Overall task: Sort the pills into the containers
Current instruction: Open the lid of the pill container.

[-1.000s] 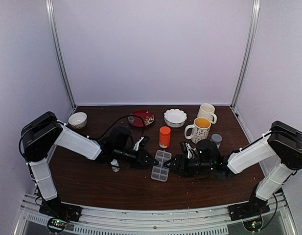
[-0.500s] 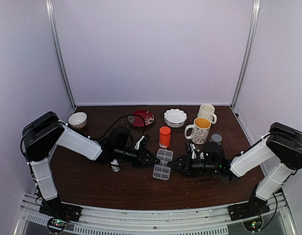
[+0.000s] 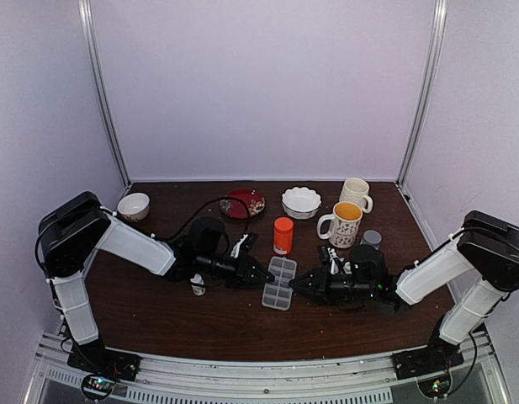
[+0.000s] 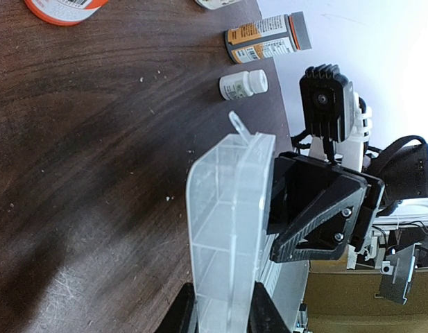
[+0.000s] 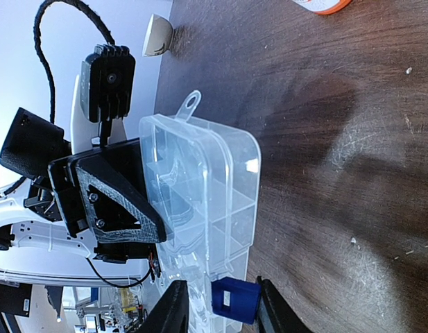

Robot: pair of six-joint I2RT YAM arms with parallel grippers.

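Observation:
The clear plastic pill organizer (image 3: 278, 283) is held above the table's middle, its containers looking empty. My left gripper (image 3: 261, 275) is shut on its left edge; in the left wrist view the box (image 4: 227, 222) stands edge-on between the fingertips (image 4: 180, 313). My right gripper (image 3: 298, 285) is shut on the opposite edge. In the right wrist view its fingers (image 5: 173, 309) pinch the organizer (image 5: 200, 187) at a blue clasp (image 5: 234, 300). No pills can be made out; only tiny white specks (image 5: 352, 241) dot the wood.
Behind the organizer stands an orange bottle (image 3: 283, 235). Two mugs (image 3: 343, 223), a white bowl (image 3: 301, 202), a red plate (image 3: 243, 203) and a small bowl (image 3: 134, 205) line the back. A small white bottle (image 4: 243, 84) and an amber bottle (image 4: 268, 38) lie right of the organizer.
My right gripper's jaws have closed in on the organizer's right edge and the right arm has shifted a little to the right. The left arm has kept still.

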